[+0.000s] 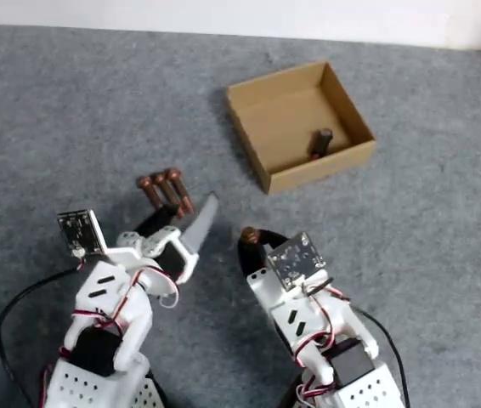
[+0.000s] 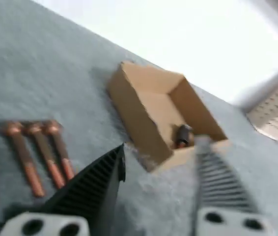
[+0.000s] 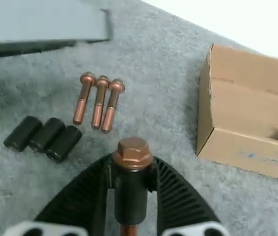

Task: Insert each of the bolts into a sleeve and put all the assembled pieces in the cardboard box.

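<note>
Three copper bolts (image 1: 164,191) (image 2: 36,155) (image 3: 99,101) lie side by side on the grey carpet. Close beside them lie three black sleeves (image 3: 43,137). My left gripper (image 1: 181,214) (image 2: 158,167) hovers open just past the bolts, with nothing between its fingers. My right gripper (image 1: 247,242) (image 3: 131,169) is shut on a bolt in a black sleeve (image 3: 131,182), its hex head pointing up. The cardboard box (image 1: 317,170) (image 2: 134,123) (image 3: 247,147) stands farther back to the right, with one assembled piece (image 1: 319,143) (image 2: 182,136) lying inside.
Grey carpet covers the whole table, with open floor between the arms and the box. A white wall runs along the far edge. A pale perforated object (image 2: 276,113) stands at the far right.
</note>
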